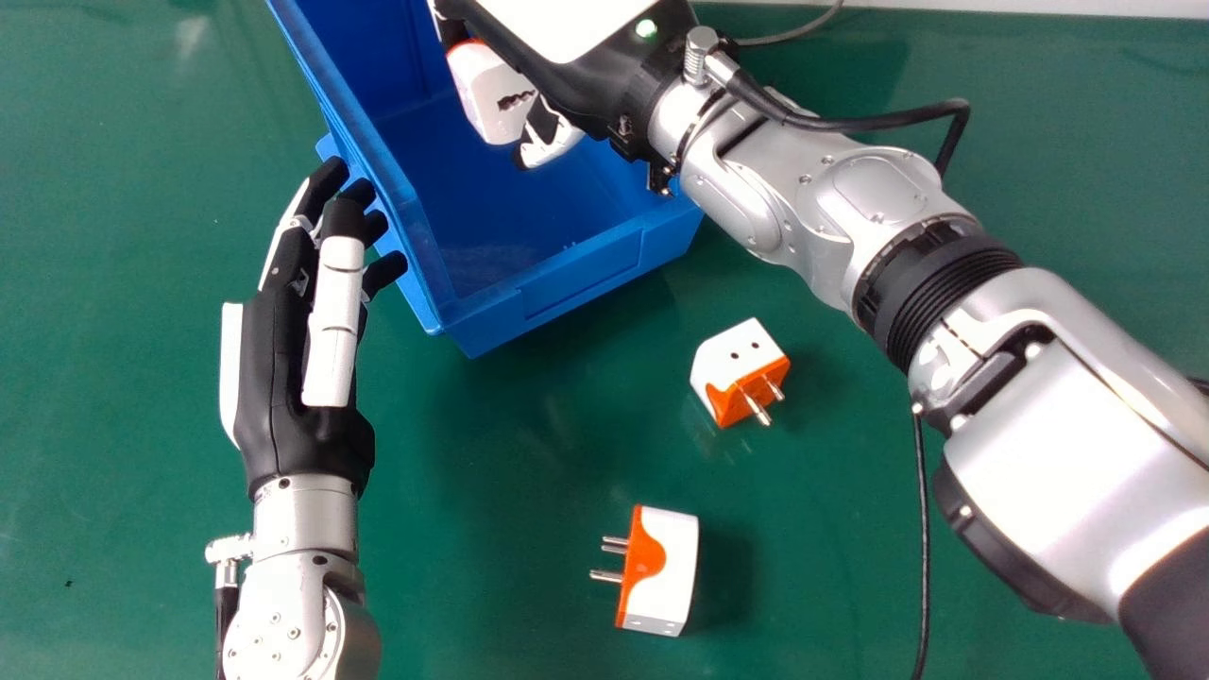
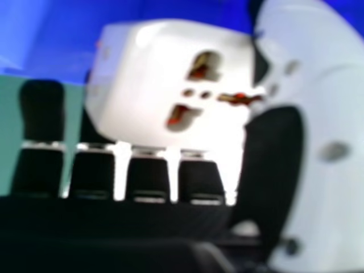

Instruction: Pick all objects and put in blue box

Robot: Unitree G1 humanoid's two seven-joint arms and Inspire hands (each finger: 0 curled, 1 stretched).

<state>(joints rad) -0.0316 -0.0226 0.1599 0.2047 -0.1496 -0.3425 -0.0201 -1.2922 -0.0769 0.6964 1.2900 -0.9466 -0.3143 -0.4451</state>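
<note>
My right hand (image 1: 590, 90) curls round one blocky white plastic adapter (image 1: 486, 90) over the blue plastic box (image 1: 576, 283), two nearer adapters (image 1: 740, 370) (image 1: 661, 571) to go.

Blue box (image 1: 576, 285): far end cut off by head view's top edge
Right robot hand (image 1: 590, 85): cut off there too
Plug adapter (image 1: 486, 94): partly hidden by that hand, blurred close up

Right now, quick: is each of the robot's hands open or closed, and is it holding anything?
Left hand: open, empty, beside the blue box.
Right hand: closed on a white plug adapter, over the box.
</note>
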